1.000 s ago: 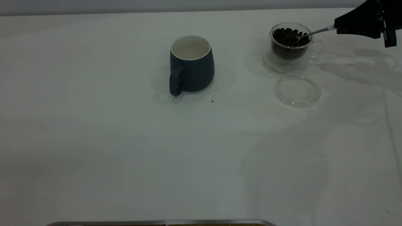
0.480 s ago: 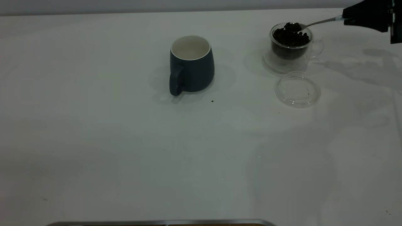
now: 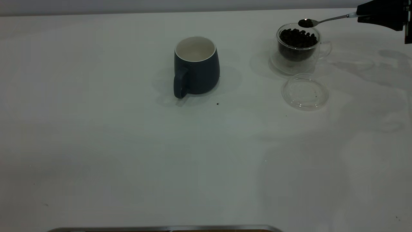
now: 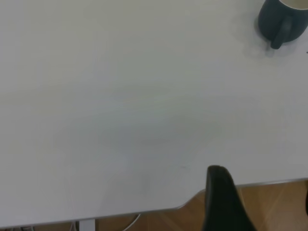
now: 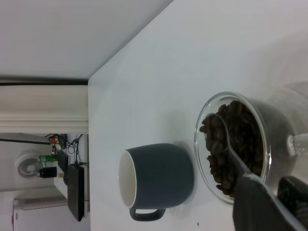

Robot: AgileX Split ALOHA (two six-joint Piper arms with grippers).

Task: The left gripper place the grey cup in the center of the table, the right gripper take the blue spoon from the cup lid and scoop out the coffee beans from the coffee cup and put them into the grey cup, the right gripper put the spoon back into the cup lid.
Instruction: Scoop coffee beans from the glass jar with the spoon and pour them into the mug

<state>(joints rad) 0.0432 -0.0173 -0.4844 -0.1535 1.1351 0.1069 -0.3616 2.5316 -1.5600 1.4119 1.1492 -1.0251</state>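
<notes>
1. Stuff on the white surface [image 3: 128, 145]: one grey cup [image 3: 196, 66], one glass coffee cup [image 3: 297, 48], one clear cup lid [image 3: 305, 91] and one spoon [image 3: 322, 22]. So two cups, one lid, one spoon. A couple of dark specks lie on the surface, one just in front of the grey cup [image 3: 217, 104].
2. Between the two cups it's just bare surface. The lid lies flat right in front of the coffee cup, near it.
3. Grey cup stands upright around the middle of the surface, handle toward the exterior camera, white inside, and I can't see any beans in it. Coffee cup is off to the right, filled nearly to the rim with coffee beans [image 3: 297, 38]. Lid has only a tiny speck or two in it.
4. Right end effector [image 3: 362, 15] is at the far right edge, clamped on the spoon handle. Spoon sticks out roughly level, its bowl carrying a small heap of beans just above the coffee cup's rim.
5. Left end effector [image 4: 226, 202] hangs out by the surface's edge, well away from the grey cup; its fingers stand open.
</notes>
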